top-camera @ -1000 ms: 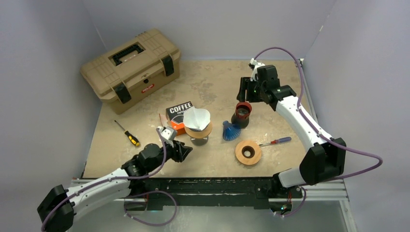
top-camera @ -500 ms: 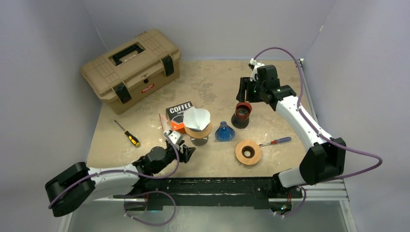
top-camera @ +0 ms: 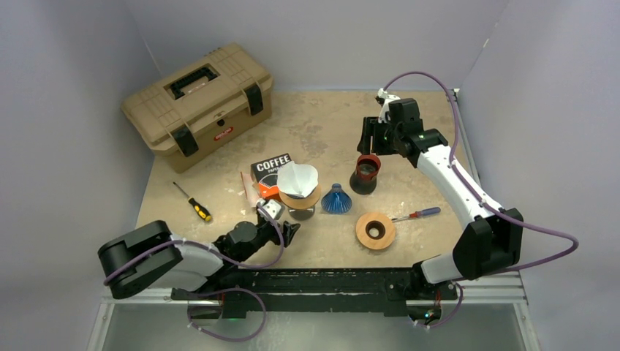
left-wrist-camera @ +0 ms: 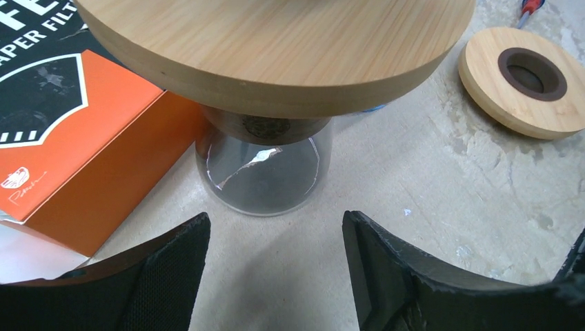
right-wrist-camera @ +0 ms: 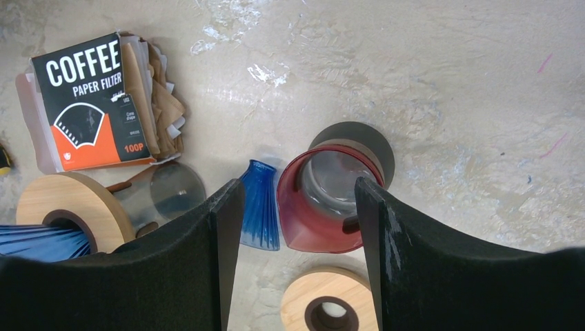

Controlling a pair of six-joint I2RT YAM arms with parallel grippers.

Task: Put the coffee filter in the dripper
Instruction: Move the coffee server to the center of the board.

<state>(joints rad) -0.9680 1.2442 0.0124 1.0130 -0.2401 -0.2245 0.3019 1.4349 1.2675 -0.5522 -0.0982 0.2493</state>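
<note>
A white paper coffee filter (top-camera: 296, 178) stands cone-down in the dripper with the wooden collar (top-camera: 305, 199) and glass base (left-wrist-camera: 262, 172), next to the filter box (top-camera: 269, 171). My left gripper (top-camera: 285, 231) is low over the table just in front of that glass base, open and empty (left-wrist-camera: 276, 224). My right gripper (top-camera: 371, 139) hangs open over a red dripper (right-wrist-camera: 324, 200), gripping nothing (right-wrist-camera: 298, 193). A blue ribbed dripper cone (top-camera: 336, 199) lies on the table between the two drippers.
A loose wooden ring (top-camera: 375, 230) lies at the front right, with a red-and-blue screwdriver (top-camera: 417, 214) beside it. A yellow-handled screwdriver (top-camera: 194, 202) lies at the left. A tan toolbox (top-camera: 197, 102) stands at the back left.
My left gripper has shifted slightly and sunk a little lower, its jaws spreading wider. The blue cone has shifted a little to the left. The right arm has stayed put.
</note>
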